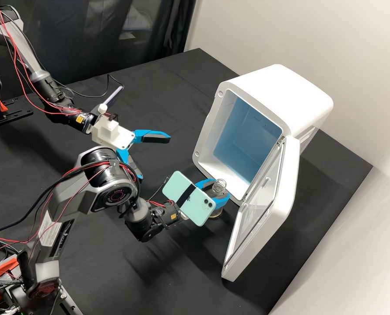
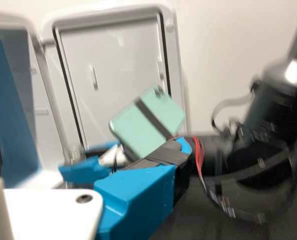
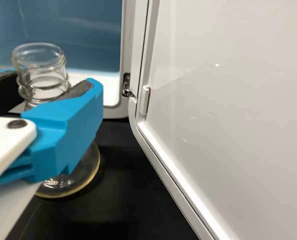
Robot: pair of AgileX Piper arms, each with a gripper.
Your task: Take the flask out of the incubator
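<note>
White incubator (image 1: 286, 94) with blue inside, clear flask (image 3: 41, 67), black bench (image 1: 173, 83), mint-green phone (image 1: 198, 204)

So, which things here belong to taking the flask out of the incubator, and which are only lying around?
Part of the job:
flask, held at its neck by the right gripper
incubator, its door open
left gripper, open, holding nothing

Only around:
mint-green phone strapped to the right arm
red cables
black bench
</note>
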